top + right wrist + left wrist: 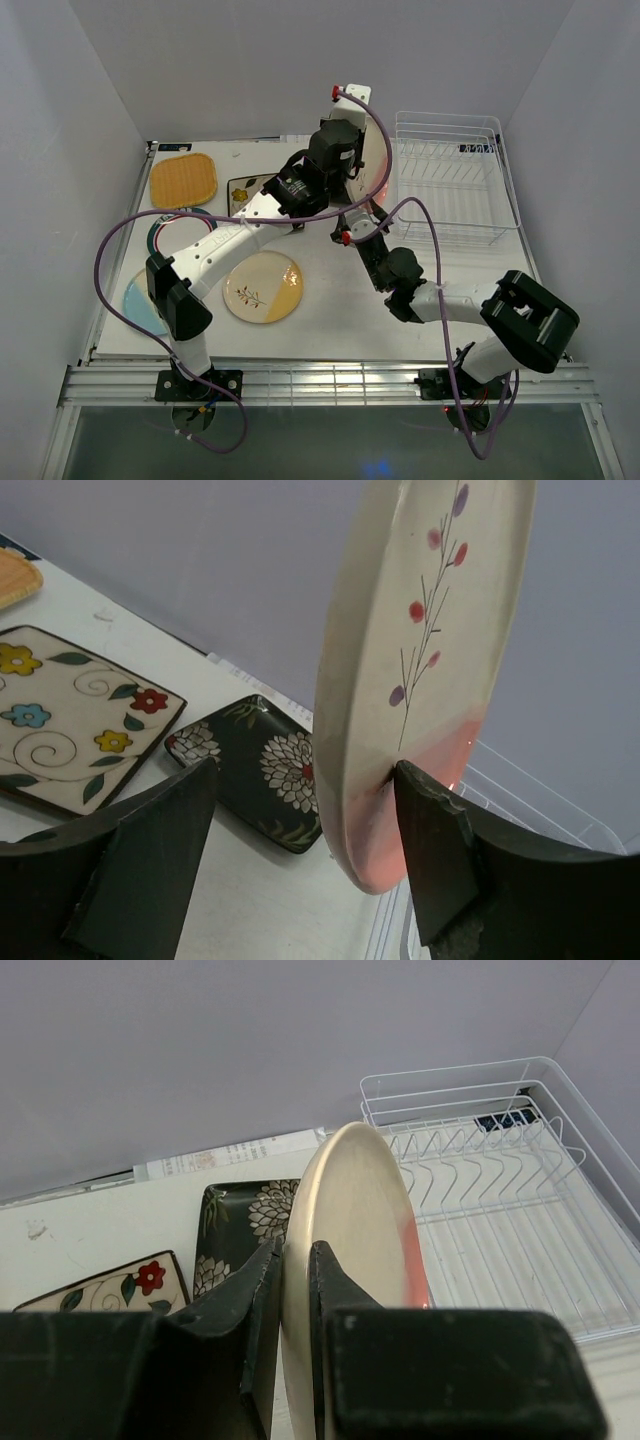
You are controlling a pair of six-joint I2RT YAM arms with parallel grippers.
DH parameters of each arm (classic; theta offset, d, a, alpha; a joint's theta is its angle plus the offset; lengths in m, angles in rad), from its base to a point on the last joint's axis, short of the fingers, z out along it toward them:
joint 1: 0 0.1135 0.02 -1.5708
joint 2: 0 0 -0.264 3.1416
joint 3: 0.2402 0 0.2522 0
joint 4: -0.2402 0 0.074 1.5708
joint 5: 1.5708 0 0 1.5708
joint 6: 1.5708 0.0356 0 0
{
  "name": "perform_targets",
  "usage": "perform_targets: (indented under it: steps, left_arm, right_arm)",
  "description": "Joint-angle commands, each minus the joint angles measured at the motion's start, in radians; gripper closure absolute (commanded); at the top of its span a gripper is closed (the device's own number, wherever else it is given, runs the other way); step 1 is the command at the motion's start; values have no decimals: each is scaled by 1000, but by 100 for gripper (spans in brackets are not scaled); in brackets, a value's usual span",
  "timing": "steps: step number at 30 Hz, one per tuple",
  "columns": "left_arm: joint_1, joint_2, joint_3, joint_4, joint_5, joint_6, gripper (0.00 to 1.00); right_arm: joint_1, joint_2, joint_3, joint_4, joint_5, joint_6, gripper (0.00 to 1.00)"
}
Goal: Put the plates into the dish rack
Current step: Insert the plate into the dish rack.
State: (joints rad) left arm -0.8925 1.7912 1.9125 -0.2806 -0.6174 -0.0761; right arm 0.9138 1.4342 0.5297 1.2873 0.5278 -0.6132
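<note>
My left gripper (295, 1260) is shut on the rim of a round pink-cream plate (355, 1200) and holds it upright on edge above the table, just left of the white wire dish rack (455, 180). The same plate (420, 630) stands between the fingers of my right gripper (305, 770), which is open. Its right finger touches the plate's painted face low down. Its left finger stands well apart from the plate's back. In the top view the plate (378, 150) shows edge-on between both wrists. The dish rack (500, 1190) holds no plates.
Flat on the table lie a square black floral plate (265, 765), a square cream floral plate (60, 710), an orange ribbed plate (183, 180), a yellow-cream plate (263, 286), a blue-cream plate (140, 300) and a green-rimmed plate (165, 235). Grey walls close in the sides.
</note>
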Motion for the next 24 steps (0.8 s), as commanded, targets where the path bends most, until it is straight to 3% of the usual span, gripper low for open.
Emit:
perform_targets:
  steps: [1,5,9,12,15,17,18,24]
  left_arm:
    - [-5,-108,13,83,-2,-36,100]
    - [-5,-99,14,83,-8,-28,100]
    - [-5,-87,16,86,-16,-22,100]
    - [-5,-76,17,89,-13,-24,100]
    - [-5,-72,17,90,-8,-31,100]
    - [-5,-67,19,89,-8,-33,100]
    - [-3,-66,17,90,-5,-33,100]
    - [-5,-65,8,95,-1,-39,97]
  right_arm:
    - [-4,43,44,276,40,-29,25]
    - [-4,72,46,320,52,-34,39]
    - [-4,69,33,333,49,-26,42]
    - [-3,72,38,334,57,-33,57]
    - [-4,69,39,336,61,-37,65]
    - [-3,65,35,339,64,-36,85]
    - [-4,58,35,337,66,-34,90]
    - [-4,35,18,336,67,-30,92]
